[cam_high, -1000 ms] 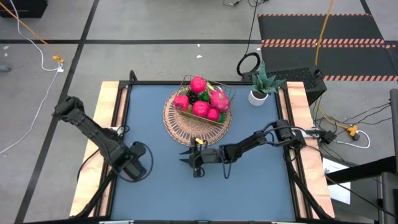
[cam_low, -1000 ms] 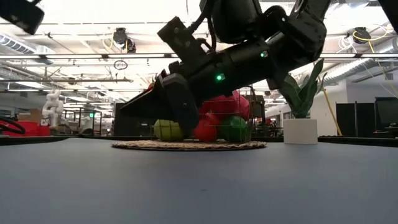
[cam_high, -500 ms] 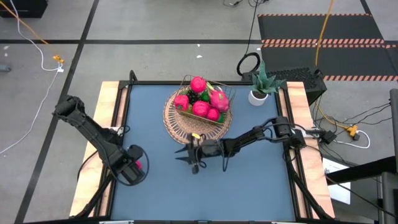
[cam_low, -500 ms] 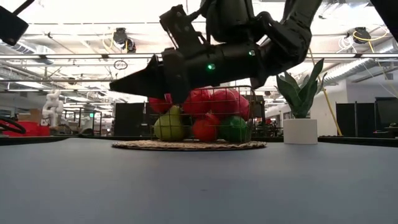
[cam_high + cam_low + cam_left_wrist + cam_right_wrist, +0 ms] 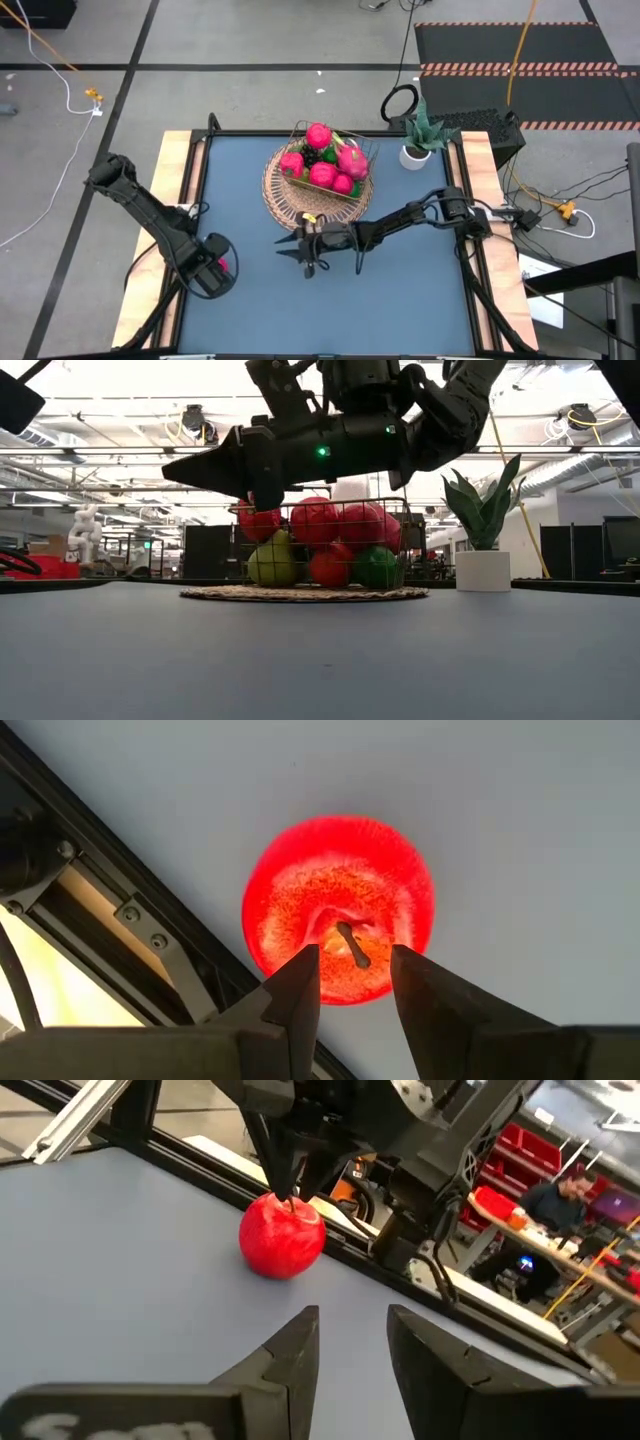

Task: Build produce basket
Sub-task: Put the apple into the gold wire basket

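Looking straight down, a blue counter (image 5: 250,300) carries a round woven mat (image 5: 290,205) near its far edge. The small wire basket on it is piled with produce (image 5: 322,162): pink-red round fruits, green ones and dark grapes. From counter level, a green pear (image 5: 270,560) and a green round piece (image 5: 378,567) show at the bottom of the pile, with red fruits above them. A green plant in a white pot (image 5: 416,150) stands at the far right corner, apart from the basket.

1 red apple (image 5: 219,266) lies alone on the counter near the left edge, well apart from the basket. The left end effector (image 5: 355,982) hangs directly over this apple, its 2 fingers spread a little, 1 on each side of the stem; whether they touch the fruit cannot be told.

The right arm reaches across the middle of the counter, and the right end effector (image 5: 297,252) hovers above the surface just in front of the basket, fingers slightly apart and holding nothing. Its wrist camera sees the apple (image 5: 282,1236) across the counter, with the left arm standing over it. A person sits at a desk in the room beyond.
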You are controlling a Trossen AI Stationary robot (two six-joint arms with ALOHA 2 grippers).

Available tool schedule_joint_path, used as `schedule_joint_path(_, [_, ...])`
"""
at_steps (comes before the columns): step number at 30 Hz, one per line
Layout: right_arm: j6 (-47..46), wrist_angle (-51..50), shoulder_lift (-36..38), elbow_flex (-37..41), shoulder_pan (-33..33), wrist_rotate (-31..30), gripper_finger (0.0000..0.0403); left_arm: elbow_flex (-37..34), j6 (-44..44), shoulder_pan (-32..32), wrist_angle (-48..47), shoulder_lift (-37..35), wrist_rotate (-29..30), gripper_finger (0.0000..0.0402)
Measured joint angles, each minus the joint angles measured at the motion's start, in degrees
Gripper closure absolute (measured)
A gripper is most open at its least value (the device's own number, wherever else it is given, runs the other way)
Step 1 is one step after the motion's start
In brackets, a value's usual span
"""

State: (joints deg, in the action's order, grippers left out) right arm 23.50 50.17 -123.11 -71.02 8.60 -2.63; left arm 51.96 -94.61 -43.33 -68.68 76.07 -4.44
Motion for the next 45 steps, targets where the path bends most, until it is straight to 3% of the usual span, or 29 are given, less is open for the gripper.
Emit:
schedule_joint_path(11, [4.5, -0.1, 0.0, -0.7, 0.0, 0.0, 0.0287, -0.1, -1.5, 0.0, 0.0, 0.0, 0.4, 0.0275])
schedule_joint_path(21, [4.8, -0.3, 0.0, -0.7, 0.0, 0.0, 0.0287, -4.4, -3.4, -1.0, 4.3, -0.3, -0.1, 0.0277])
schedule_joint_path(24, [4.8, -0.2, 0.0, -0.7, 0.0, 0.0, 0.0287, -4.4, -3.5, -1.2, 4.5, -0.3, 0.0, 0.0302])
schedule_joint_path(29, [4.7, -0.1, 0.0, -0.7, 0.0, 0.0, 0.0287, -4.5, -3.4, -1.2, 4.8, -0.2, 0.0, 0.0386])
schedule_joint_path(34, [2.2, -2.0, 0.0, -0.7, 0.2, -0.1, 0.0287, -3.8, -3.4, -0.9, 3.8, 0.0, 0.4, 0.0384])
schedule_joint_path(40, [-2.3, -3.6, 0.0, -0.7, 0.7, 0.0, 0.0287, 2.5, 1.4, 1.2, -4.1, 0.1, 9.6, 0.0394])
schedule_joint_path(45, [-6.5, -5.1, 0.0, -0.7, 1.6, 0.0, 0.0287, 9.4, 14.2, 4.7, -7.2, 0.1, 21.2, 0.0396])
